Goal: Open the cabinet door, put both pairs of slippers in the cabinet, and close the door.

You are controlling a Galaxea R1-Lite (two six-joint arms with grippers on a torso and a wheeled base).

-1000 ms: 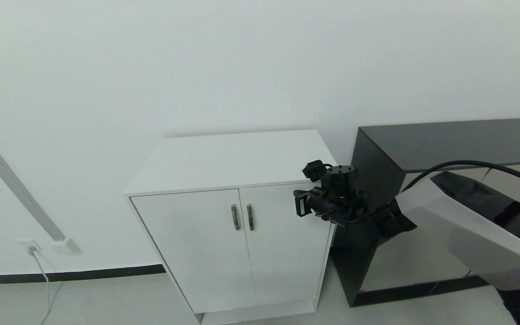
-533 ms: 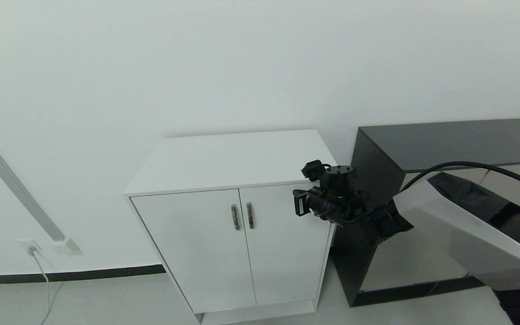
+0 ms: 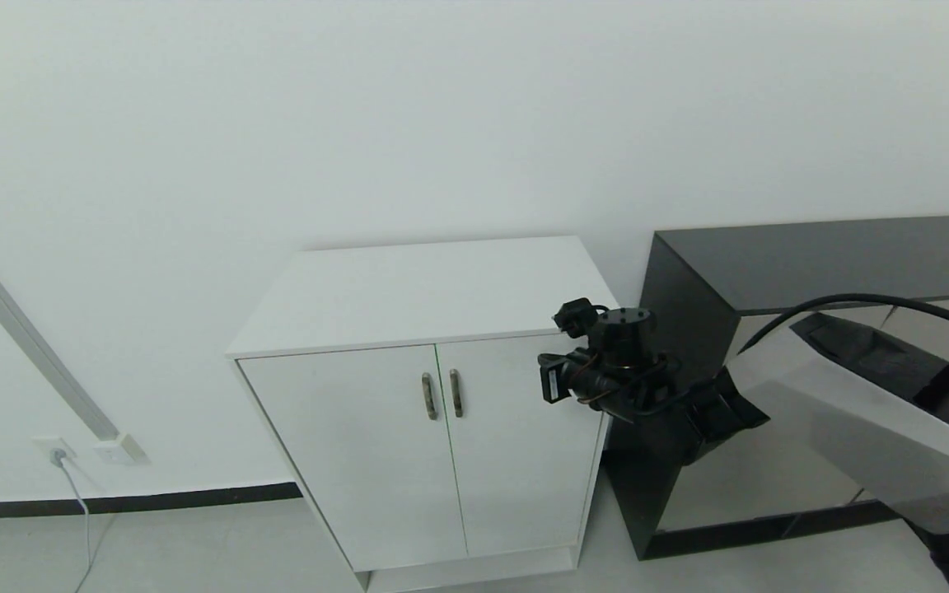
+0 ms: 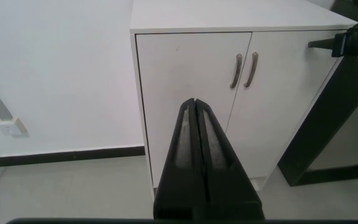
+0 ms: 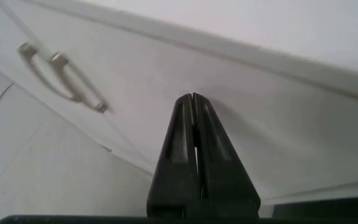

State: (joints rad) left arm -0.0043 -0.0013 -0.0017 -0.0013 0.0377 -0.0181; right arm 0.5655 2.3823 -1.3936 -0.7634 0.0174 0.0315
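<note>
The white cabinet (image 3: 417, 292) stood against the wall (image 3: 441, 123), both doors (image 3: 359, 461) shut, its handles (image 3: 429, 396) side by side at the middle seam. The right gripper (image 3: 551, 382) hung near the cabinet's upper right front corner, fingers pressed together and empty. The left gripper (image 4: 194, 102), likewise closed and empty, faced the cabinet from farther off.

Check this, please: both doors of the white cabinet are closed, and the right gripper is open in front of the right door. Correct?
Not fully. The right gripper is shut, not open; the right wrist view shows its fingers pressed together. The rest stands: the white cabinet has its left door and right door closed, with the gripper before the right one.
</note>
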